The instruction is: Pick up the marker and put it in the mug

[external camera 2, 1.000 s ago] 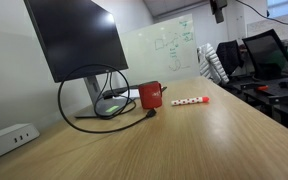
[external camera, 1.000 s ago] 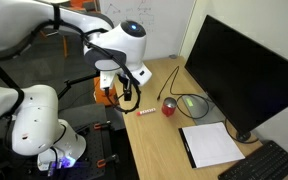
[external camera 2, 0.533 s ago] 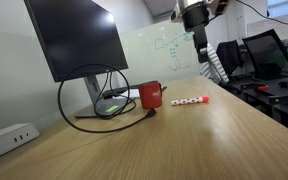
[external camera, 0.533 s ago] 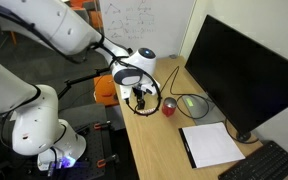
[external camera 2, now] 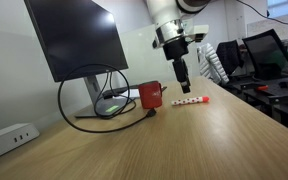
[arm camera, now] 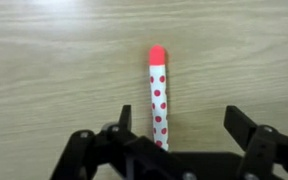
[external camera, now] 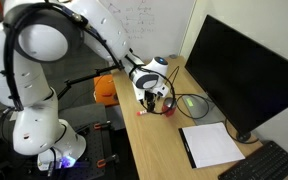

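The black two-fingered gripper [external camera 2: 183, 84] hangs spread wide, empty, over the white red-dotted marker [external camera 2: 189, 101], lying flat on the pale wooden desk [external camera 2: 214, 140] at three o'clock from the small round red mug [external camera 2: 150, 96].

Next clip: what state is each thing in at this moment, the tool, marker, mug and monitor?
marker: lying flat on the table, not gripped.
tool: open, hovering over the marker, holding nothing.
mug: standing on the table, apart from the marker, which is not in it.
monitor: screen dark.
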Controlling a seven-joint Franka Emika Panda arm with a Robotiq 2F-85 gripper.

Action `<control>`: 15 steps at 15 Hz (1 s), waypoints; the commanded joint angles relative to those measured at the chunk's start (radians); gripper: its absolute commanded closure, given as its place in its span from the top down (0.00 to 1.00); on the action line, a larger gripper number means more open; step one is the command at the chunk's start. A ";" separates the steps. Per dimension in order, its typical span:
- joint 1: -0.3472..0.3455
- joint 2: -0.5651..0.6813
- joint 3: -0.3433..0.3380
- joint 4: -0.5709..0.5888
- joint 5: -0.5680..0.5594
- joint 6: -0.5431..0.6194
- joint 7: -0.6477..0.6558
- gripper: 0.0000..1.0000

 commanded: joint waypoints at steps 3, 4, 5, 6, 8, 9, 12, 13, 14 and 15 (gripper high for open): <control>0.060 0.103 -0.055 0.084 -0.052 -0.013 0.047 0.94; 0.069 0.114 -0.062 0.092 -0.063 -0.013 0.051 0.77; 0.074 0.121 -0.067 0.098 -0.070 -0.016 0.053 0.68; 0.080 0.126 -0.072 0.103 -0.074 -0.014 0.052 0.62; 0.086 0.133 -0.077 0.109 -0.073 -0.015 0.048 0.45; 0.088 0.137 -0.079 0.111 -0.071 -0.016 0.045 0.38; 0.097 0.140 -0.088 0.108 -0.081 -0.012 0.051 0.29; 0.100 0.141 -0.092 0.106 -0.088 -0.011 0.057 0.29; 0.101 0.144 -0.096 0.104 -0.095 -0.011 0.055 0.30; 0.102 0.143 -0.098 0.101 -0.100 -0.010 0.053 0.29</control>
